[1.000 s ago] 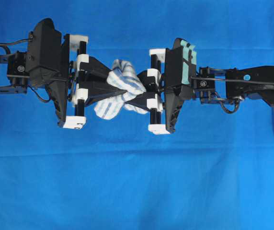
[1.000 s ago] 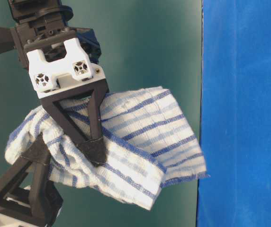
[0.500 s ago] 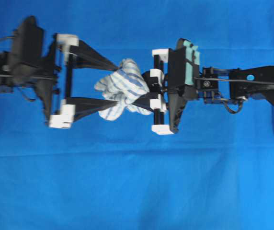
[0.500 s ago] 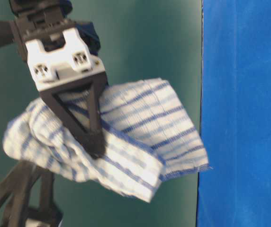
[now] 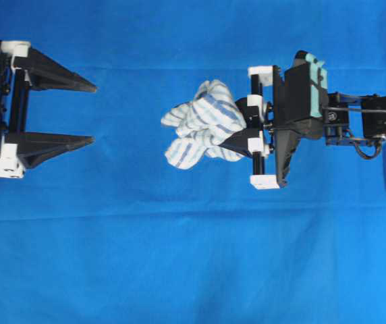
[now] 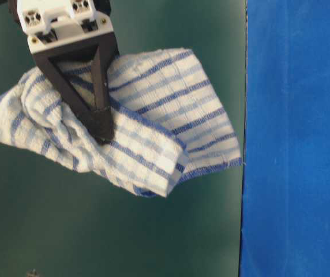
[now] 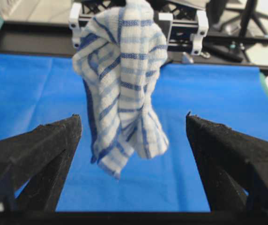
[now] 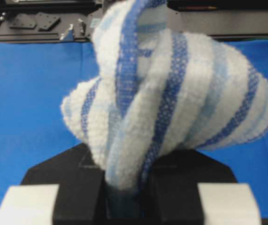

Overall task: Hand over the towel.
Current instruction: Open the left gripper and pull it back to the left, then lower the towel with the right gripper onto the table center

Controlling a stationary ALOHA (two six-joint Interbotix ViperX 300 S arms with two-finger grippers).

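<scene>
The right tool is clamped on the small white soft cloth towel with thin blue-grey stripes, which hangs bunched from its black fingers above the blue-covered bench (clear of the surface, as the left wrist view shows). The left tool stands well apart from the towel at the left edge of the overhead view, its two black fingers spread wide and holding nothing.
</scene>
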